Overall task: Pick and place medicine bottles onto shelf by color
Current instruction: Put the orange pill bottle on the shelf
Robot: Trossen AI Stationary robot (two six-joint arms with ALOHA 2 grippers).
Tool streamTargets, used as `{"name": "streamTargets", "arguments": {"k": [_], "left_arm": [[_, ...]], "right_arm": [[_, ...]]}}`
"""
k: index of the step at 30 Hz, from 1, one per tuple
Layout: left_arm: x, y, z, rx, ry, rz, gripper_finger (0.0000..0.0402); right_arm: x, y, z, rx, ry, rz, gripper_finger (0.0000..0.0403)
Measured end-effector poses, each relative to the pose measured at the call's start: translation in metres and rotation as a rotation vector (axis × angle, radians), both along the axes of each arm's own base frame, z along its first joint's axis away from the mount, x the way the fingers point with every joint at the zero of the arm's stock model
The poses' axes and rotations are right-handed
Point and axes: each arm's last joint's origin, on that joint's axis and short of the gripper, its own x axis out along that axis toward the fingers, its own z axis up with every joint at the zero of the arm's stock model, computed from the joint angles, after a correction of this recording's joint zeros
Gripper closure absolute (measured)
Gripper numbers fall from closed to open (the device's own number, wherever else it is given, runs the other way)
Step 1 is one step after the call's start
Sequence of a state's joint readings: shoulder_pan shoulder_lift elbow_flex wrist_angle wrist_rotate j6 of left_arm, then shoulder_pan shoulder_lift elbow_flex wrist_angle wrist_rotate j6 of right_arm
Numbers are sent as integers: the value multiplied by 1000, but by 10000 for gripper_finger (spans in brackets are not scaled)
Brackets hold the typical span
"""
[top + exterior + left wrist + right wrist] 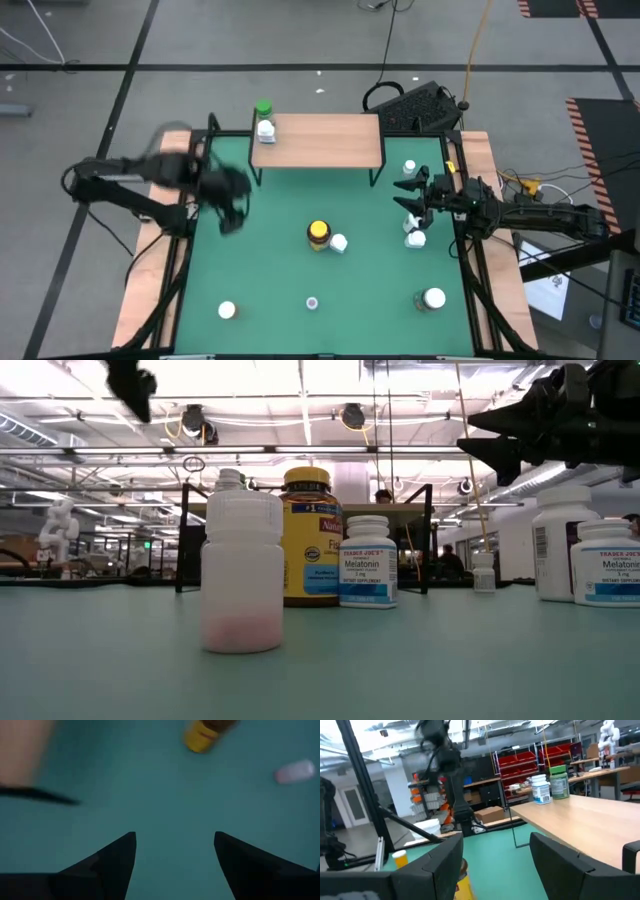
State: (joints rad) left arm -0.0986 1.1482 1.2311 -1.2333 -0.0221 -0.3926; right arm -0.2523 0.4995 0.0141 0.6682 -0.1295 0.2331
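The light-wood shelf (318, 140) stands at the mat's far side, with a green-capped bottle (263, 108) and a white bottle (266, 131) upright on its left end. An amber bottle with a yellow cap (318, 234) and a white bottle (339, 243) stand mid-mat. More white bottles stand at the right (415, 238) and along the near side (227, 311). My left gripper (232, 205) hangs open and empty over bare mat left of the amber bottle (202, 735). My right gripper (410, 195) is open and empty above the mat's right side, pointing toward the shelf (580, 815).
A black frame (150, 270) borders the green mat. A small translucent bottle (241, 565) stands near the front edge, a larger lidded one (433, 298) at the near right. A white bottle (409, 168) stands beside the shelf's right legs. A black bag-like object lies behind the shelf.
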Motion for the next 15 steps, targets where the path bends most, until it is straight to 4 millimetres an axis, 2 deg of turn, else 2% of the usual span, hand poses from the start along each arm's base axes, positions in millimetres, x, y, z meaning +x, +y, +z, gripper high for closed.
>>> {"name": "streamTargets", "arguments": {"k": [3, 6, 12, 15], "left_arm": [[4, -35, -38, -112, -35, -64, 131], [6, -69, -59, -207, -60, -80, 131], [1, -134, -74, -348, 9, -56, 131], [-5, -155, -83, -335, 124, -2, 131]], "right_arm": [[0, 0, 2, -65, -10, -13, 177], [-1, 0, 6, -155, -41, -30, 177], [-1, 0, 7, -183, -51, -32, 177], [0, 0, 2, -154, -4, -23, 177]]}}
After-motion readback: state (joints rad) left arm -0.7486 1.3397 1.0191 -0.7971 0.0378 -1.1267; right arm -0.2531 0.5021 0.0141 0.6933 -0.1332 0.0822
